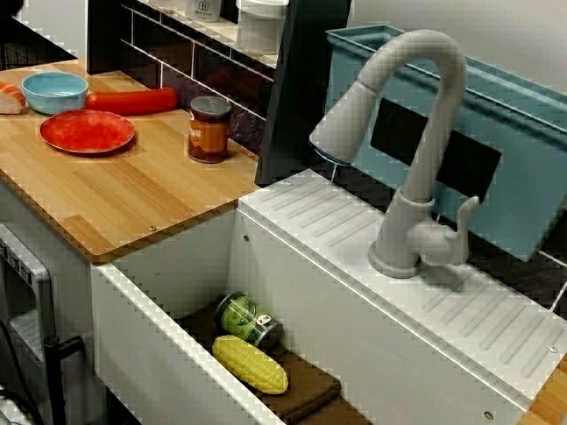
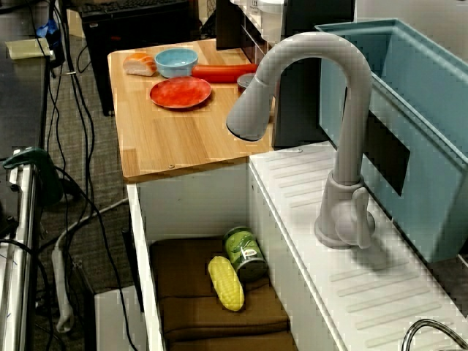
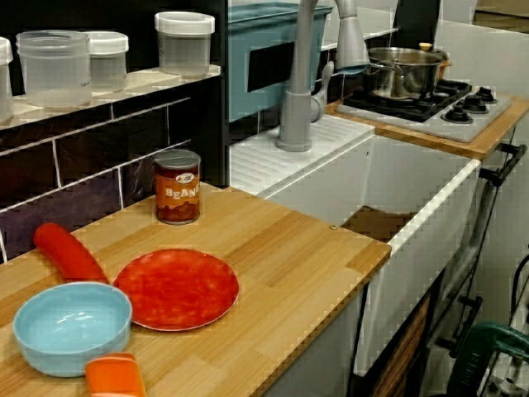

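Only part of the dark arm shows, at the top left edge of one view. In the white sink point(image 1: 168, 266) an ear of yellow corn point(image 1: 250, 363) lies on a brown mat point(image 1: 306, 390), and the view from above also shows the corn point(image 2: 226, 282). A green can point(image 1: 248, 319) lies on its side against the corn's far side, close to the sink's back wall; from above, the can point(image 2: 245, 252) sits to the right of the corn. A grey faucet point(image 1: 416, 133) arches over the basin.
On the wooden counter point(image 1: 133, 195) stand a red plate point(image 1: 87, 131), a blue bowl point(image 1: 55, 91), a red sausage point(image 1: 131, 101), a beans can point(image 1: 209, 129) and a salmon sushi piece point(image 2: 139, 64). A blue bin point(image 1: 496, 133) leans behind the faucet. Jars point(image 3: 185, 41) line the shelf; a pot point(image 3: 402, 70) sits on the stove.
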`<state>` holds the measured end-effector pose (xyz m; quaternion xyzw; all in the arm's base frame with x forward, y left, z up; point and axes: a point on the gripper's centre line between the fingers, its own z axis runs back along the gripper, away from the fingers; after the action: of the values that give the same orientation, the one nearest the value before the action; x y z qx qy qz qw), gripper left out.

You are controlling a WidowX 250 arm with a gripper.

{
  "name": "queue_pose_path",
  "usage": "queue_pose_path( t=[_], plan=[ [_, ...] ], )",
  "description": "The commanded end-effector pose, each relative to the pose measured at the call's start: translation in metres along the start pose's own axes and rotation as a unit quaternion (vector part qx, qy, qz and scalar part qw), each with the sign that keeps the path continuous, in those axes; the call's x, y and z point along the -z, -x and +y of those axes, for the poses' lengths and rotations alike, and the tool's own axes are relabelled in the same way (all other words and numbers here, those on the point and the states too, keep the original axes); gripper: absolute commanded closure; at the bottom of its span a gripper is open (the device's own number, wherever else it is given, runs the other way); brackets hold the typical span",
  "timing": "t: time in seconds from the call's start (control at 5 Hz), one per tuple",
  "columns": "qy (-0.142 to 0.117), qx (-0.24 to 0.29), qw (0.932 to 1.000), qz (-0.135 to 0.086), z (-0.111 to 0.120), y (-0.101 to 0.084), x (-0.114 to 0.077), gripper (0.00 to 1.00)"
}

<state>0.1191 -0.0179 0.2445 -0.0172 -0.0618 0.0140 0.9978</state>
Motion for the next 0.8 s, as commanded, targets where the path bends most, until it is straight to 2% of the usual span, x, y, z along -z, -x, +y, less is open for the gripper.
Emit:
queue_pose_path(
  t=[0.0,0.2,0.4,0.6],
  plan=[
    [0.0,0.0,1.0,0.0,0.0,0.0,0.0,0.0],
    [-0.031,0.012,0.9994,0.004,0.004,-0.011,0.005,0.0],
    [-0.047,0.023,0.9986,0.01,0.014,-0.021,0.008,0.0],
    [-0.075,0.048,0.996,-0.005,0.024,-0.029,0.017,0.0]
  ],
)
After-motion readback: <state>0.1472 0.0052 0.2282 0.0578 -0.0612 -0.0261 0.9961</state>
